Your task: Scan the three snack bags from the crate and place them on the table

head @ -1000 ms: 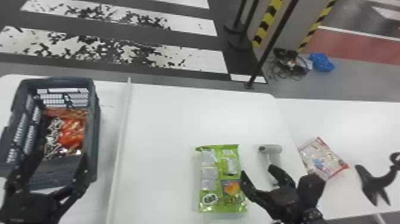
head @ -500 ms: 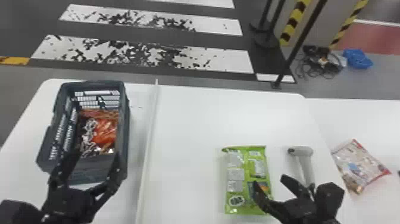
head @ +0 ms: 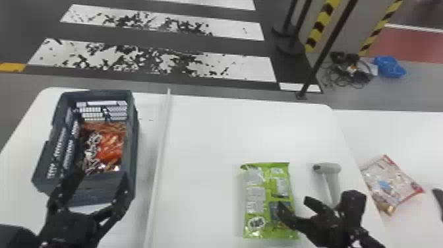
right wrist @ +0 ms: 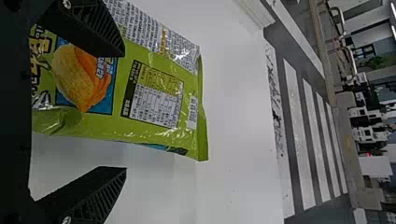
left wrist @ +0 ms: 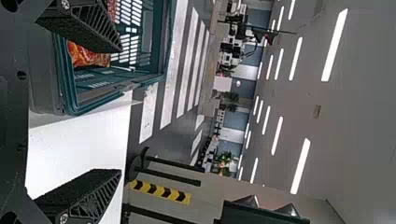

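Note:
My left gripper (head: 100,181) stands open at the near wall of the dark crate (head: 132,145), with orange-red and silvery snack bags (head: 111,145) inside. In the left wrist view, that gripper (left wrist: 120,111) has one finger over the crate (left wrist: 163,56) and an orange bag (left wrist: 86,56). My right gripper (head: 294,203) is open at the right edge of a green snack bag (head: 267,198) lying on the table. The right wrist view shows the bag (right wrist: 154,93) partly behind one finger of this gripper (right wrist: 124,110). A grey scanner (head: 326,169) lies beyond it.
A white and red snack bag (head: 390,184) lies on the white surface at the right. A raised white strip (head: 158,158) runs between the crate and the green bag on the table (head: 204,141). A dark object (head: 438,198) shows at the right edge.
The head view has turned left, so the crate and bags appear farther right. My right gripper has shifted left relative to the green bag. The left gripper has stayed near the crate's near wall.

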{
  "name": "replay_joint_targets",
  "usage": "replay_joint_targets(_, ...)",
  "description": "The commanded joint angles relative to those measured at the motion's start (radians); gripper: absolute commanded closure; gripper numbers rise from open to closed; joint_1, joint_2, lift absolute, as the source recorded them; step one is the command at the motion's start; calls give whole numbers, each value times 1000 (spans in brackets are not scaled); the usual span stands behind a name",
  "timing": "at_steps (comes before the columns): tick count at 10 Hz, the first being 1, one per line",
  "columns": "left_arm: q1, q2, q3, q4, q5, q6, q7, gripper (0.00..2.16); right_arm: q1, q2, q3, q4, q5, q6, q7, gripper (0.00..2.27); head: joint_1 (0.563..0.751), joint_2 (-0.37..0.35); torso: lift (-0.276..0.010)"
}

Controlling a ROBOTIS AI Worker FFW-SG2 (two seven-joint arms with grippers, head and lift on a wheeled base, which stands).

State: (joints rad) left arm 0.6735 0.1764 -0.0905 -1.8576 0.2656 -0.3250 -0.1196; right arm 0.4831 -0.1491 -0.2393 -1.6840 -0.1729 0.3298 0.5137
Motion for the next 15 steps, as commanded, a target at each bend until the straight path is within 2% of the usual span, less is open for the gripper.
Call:
replay_joint_targets(1, 0, 0, 0, 0, -2, 5, 0, 76, -70, -33, -32, 44, -37, 154, 75, 56, 695, -164, -37)
replay_joint_targets(2, -3, 0, 0, 1, -2, 5, 0, 76, -100, -63, -40, 63, -76, 219, 114, 56, 695, -166, -37)
replay_joint_targets(4, -11, 0, 0, 8, -2, 14, 0, 76, -175, -73, -66, 127, -97, 338, 223, 107, 695, -173, -37)
replay_joint_targets(6, -17, 0, 0, 17, -2, 11, 0, 76, -202, -79, -44, 173, -80, 354, 256, 464, 695, -166, -37)
replay_joint_targets(7, -20, 0, 2, 21, -2, 11, 0, 76, -204, -79, -31, 172, -63, 354, 263, 1798, 695, -158, -37)
replay_joint_targets(8, -22, 0, 2, 23, -2, 11, 0, 76, -204, -79, -31, 164, -63, 344, 269, 2192, 695, -153, -37)
replay_joint_targets(10, -20, 0, 2, 21, 0, 11, 1, 76, -147, -70, -41, 79, -76, 289, 269, 2223, 695, -141, -37)
replay_joint_targets(13, -20, 0, -5, 20, 0, 11, 1, 76, -57, -52, -124, -117, -208, 317, 270, 2223, 695, -135, -37)
replay_joint_targets(14, -18, 0, -6, 17, 0, 11, 1, 76, -75, -52, -172, -129, -249, 320, 267, 2219, 695, -141, -37)
replay_joint_targets(15, -9, 0, -6, 11, -2, 5, 1, 76, -147, -49, -242, -102, -315, 363, 246, 2223, 695, -148, -37)
